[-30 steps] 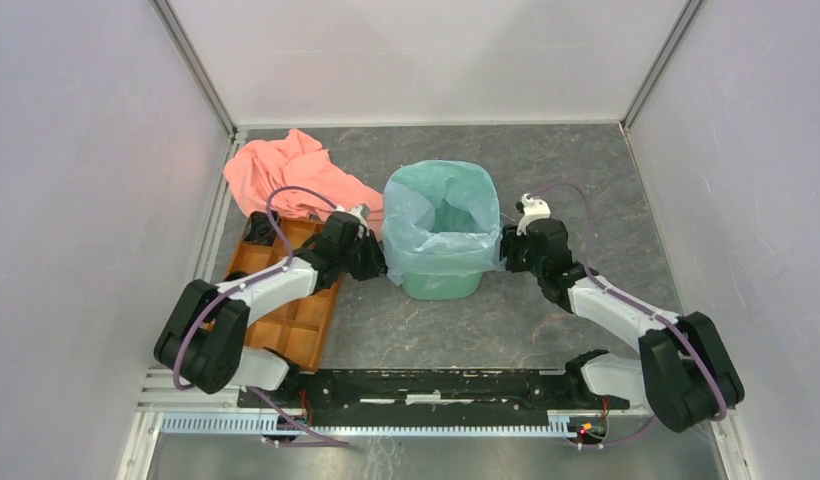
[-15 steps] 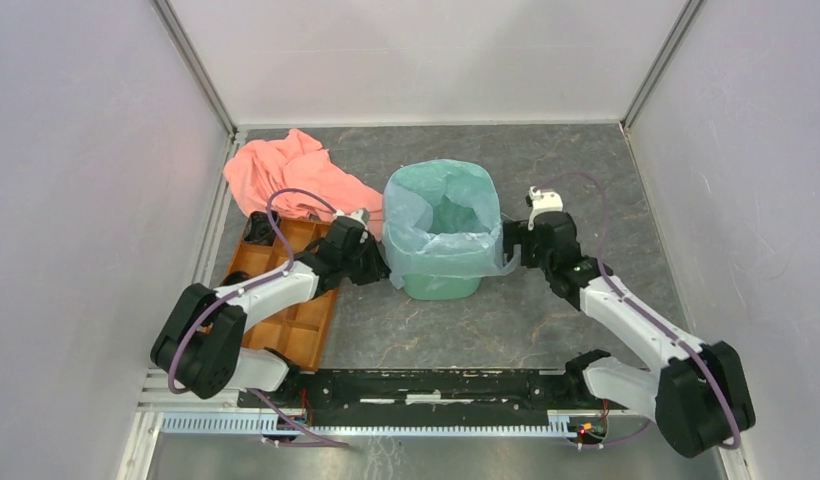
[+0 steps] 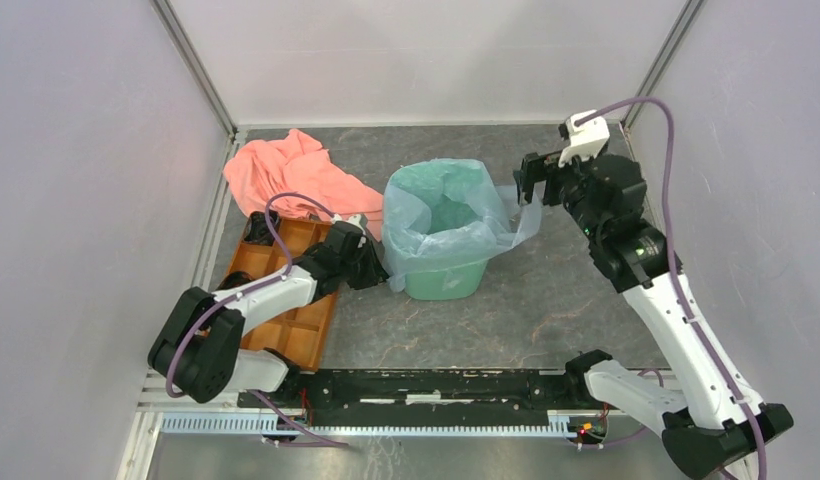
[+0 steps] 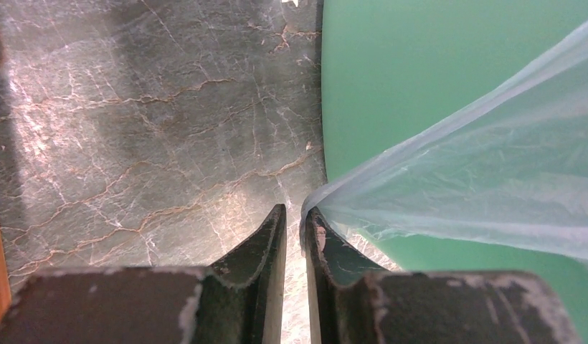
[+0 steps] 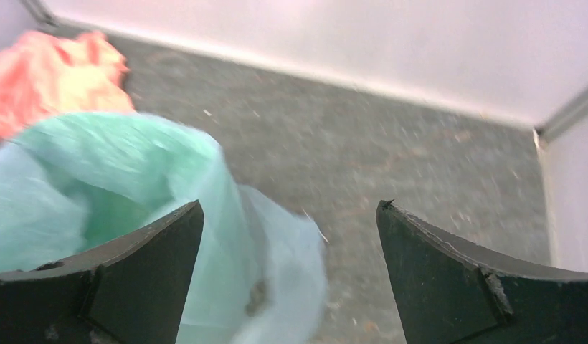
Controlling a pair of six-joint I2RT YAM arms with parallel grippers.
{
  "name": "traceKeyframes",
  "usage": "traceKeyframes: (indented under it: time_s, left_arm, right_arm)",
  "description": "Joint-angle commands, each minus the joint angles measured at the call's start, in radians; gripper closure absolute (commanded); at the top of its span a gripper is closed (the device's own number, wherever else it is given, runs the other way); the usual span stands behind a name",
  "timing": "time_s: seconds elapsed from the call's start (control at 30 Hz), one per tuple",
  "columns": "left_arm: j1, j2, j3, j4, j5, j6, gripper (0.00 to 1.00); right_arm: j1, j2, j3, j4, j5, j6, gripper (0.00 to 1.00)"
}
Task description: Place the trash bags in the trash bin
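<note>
Trash bag [image 3: 418, 238], thin and pale blue, sits inside the green bin [image 3: 441, 282] near the middle of the worktop [image 3: 546, 300]. Its edge is folded out over the rim all round, and one loose flap hangs off the bin's right side.

The left gripper [image 3: 382, 272] is low beside the bin's left wall. In the left wrist view its fingers [image 4: 266, 236] are almost together, and a drawn-out corner of the bag [image 4: 449, 186] rests against the right fingertip, pulled taut away from the bin [image 4: 420, 57].

The right gripper [image 3: 529, 182] is raised above the worktop, beyond the bin's right rim and just over the hanging flap. Its fingers [image 5: 140, 265] are spread wide with nothing between them. In that blurred wrist view the bag [image 5: 277, 251] lies below the jaws.

A salmon cloth [image 3: 291, 170] lies crumpled behind and to the left of the bin. An orange tray [image 3: 296, 305] lies on the left of the worktop under the left arm.
</note>
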Motion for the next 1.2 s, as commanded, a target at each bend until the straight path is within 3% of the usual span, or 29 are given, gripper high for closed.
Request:
traceKeyframes:
  time_s: [0.0,0.2,0.3,0.43,0.57,0.7,0.93,1.17]
  left_arm:
    - [-0.003,-0.038,0.003,0.012,-0.009,0.023,0.77]
    - [-0.003,-0.073,0.0,0.005,-0.007,0.028,0.77]
    - [-0.004,-0.086,-0.013,0.006,-0.005,0.03,0.76]
    - [-0.003,-0.05,-0.012,-0.004,0.017,0.046,0.77]
    - [-0.003,-0.055,-0.016,0.019,0.022,0.03,0.77]
    - [-0.004,-0.074,-0.014,0.012,0.016,0.025,0.77]
    - [-0.003,-0.074,-0.006,-0.003,0.002,0.028,0.78]
    - [-0.004,-0.062,0.01,0.002,0.006,0.022,0.8]
  right_arm:
    - [0.001,0.031,0.14,-0.018,-0.211,0.045,0.02]
    - [0.001,-0.057,-0.061,0.011,-0.081,0.098,0.02]
    - [0.002,-0.079,-0.08,0.06,-0.177,0.128,0.02]
    - [0.044,-0.021,0.009,0.09,-0.27,0.16,0.03]
    - [0.213,0.116,0.201,-0.037,-0.114,0.088,0.05]
    - [0.345,0.235,0.3,-0.129,-0.129,0.051,0.19]
    - [0.406,0.337,0.14,-0.133,-0.201,0.044,0.53]
    - [0.49,0.539,0.234,-0.152,-0.047,0.024,0.56]
